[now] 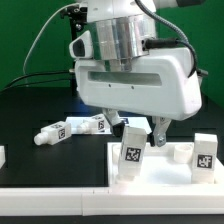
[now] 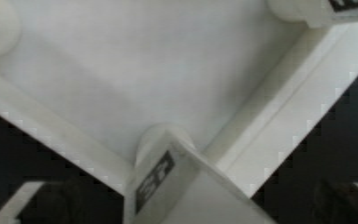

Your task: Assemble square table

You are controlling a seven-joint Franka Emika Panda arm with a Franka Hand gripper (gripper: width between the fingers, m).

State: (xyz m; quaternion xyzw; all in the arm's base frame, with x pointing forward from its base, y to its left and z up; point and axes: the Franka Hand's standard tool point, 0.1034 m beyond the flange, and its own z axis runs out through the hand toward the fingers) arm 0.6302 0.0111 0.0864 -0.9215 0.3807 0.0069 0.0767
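The square table's white panel (image 1: 160, 172) lies at the front of the black table, and its raised rim fills the wrist view (image 2: 140, 80). A white tagged leg (image 1: 132, 152) stands upright at the panel's corner, also seen in the wrist view (image 2: 202, 190). My gripper (image 1: 140, 128) is right above it, open, with its dark fingers (image 2: 27, 203) on either side of the leg's top and a gap on each side. A second leg (image 1: 205, 152) stands upright on the panel at the exterior view's right. Two more legs (image 1: 55, 133) (image 1: 92, 123) lie on the table to the left.
A white border strip (image 1: 60, 205) runs along the front edge. A small white piece (image 1: 3, 155) sits at the exterior view's far left. Black cables hang behind the arm against a green backdrop.
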